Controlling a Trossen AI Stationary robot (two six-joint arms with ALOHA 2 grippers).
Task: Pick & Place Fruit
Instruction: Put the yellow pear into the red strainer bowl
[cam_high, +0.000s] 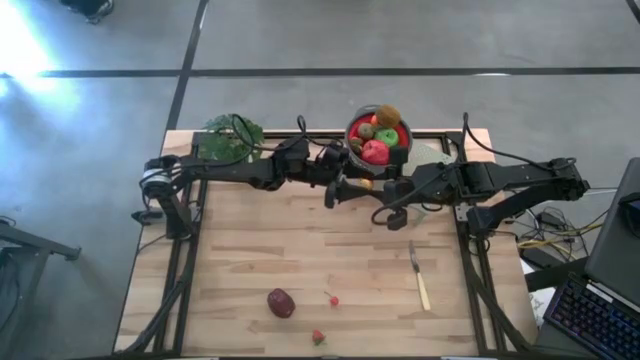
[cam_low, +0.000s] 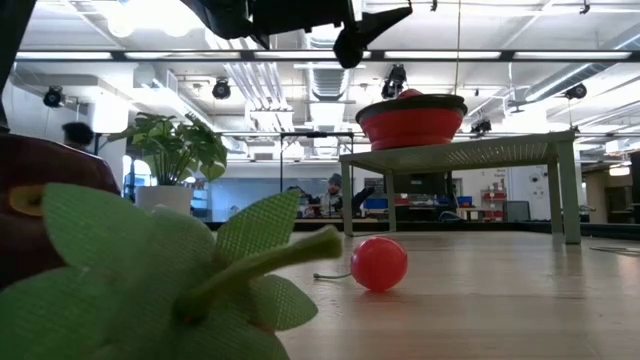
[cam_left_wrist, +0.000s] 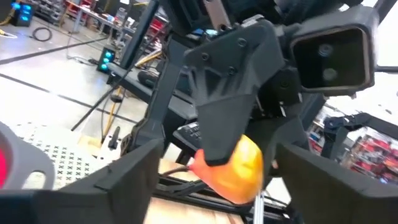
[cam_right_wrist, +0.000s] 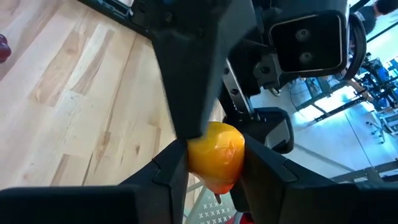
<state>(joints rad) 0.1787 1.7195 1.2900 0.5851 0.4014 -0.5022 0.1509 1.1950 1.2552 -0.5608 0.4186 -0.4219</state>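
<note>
The right gripper (cam_high: 358, 186) is clamped on one small orange fruit (cam_high: 365, 184). In the high view it meets the left gripper (cam_high: 352, 172) nose to nose over the far half of the wooden table (cam_high: 250, 250). Just beyond the two grippers, one red bowl (cam_high: 378, 133) sits on a pale raised stand (cam_high: 432, 152). The bowl holds one green apple (cam_high: 387, 136), one red apple (cam_high: 375, 152) and at least two brown kiwis (cam_high: 388, 116); how many fruits lie underneath cannot be told. Well to the near side of the grippers lie three loose fruits: one maroon plum (cam_high: 281, 302), one small red cherry-like fruit (cam_high: 333, 299) and one strawberry (cam_high: 318, 338). One knife (cam_high: 420, 280) lies on the right gripper's near side, and one potted plant (cam_high: 230, 136) stands beside the left arm.

In the low view, the strawberry's green leaves fill the foreground and the plum shows at the left edge. The cherry-like fruit rests on the boards, and the bowl stands high on its stand. One person (cam_low: 335, 190) sits far behind in the room.

In the left wrist view, the left gripper's own fingers (cam_left_wrist: 118, 180) stand wide apart, one on each side of the orange fruit and clear of it.

In the right wrist view, the right gripper's two fingers (cam_right_wrist: 168, 171) press the orange fruit from both sides. A dark finger of the left gripper shows just above the fruit.
</note>
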